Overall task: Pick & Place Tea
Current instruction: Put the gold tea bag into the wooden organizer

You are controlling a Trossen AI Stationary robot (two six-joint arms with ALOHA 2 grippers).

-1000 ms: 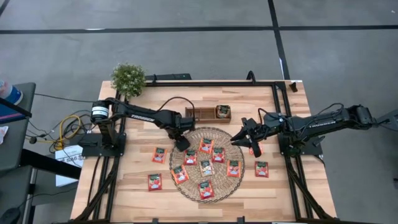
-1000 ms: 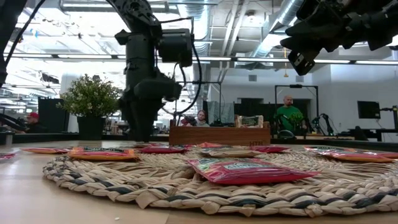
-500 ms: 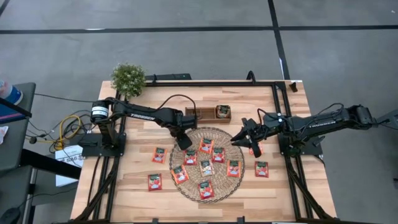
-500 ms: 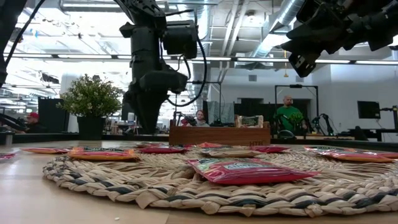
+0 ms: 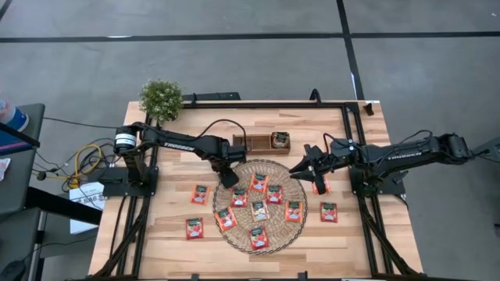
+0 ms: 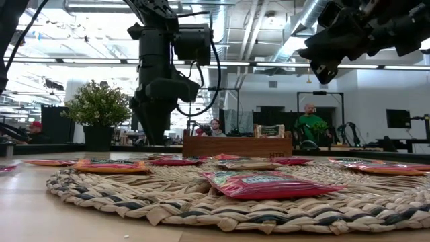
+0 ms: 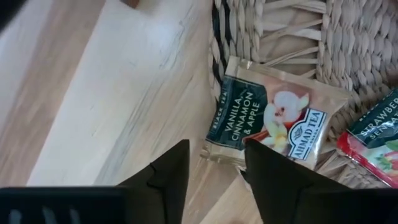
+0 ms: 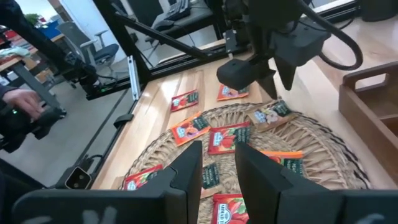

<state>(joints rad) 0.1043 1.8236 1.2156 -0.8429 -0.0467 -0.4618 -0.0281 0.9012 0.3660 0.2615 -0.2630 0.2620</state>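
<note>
**Tea sachets: one in the tray, most still out**

I count one sachet (image 5: 280, 139) in the wooden tray (image 5: 251, 144); the rest lie on the woven mat (image 5: 242, 228) and table. Left gripper (image 7: 214, 171), fingers apart and empty, hovers over the beige vanilla sachet (image 7: 272, 120) at the mat's edge. Right gripper (image 8: 216, 163) waits, fingers apart and empty, above the mat.

Thirteen tea sachets (image 5: 258, 211) show — one woven mat (image 5: 238, 232), one tray (image 5: 254, 144) (wooden), one plant (image 5: 161, 99).
</note>
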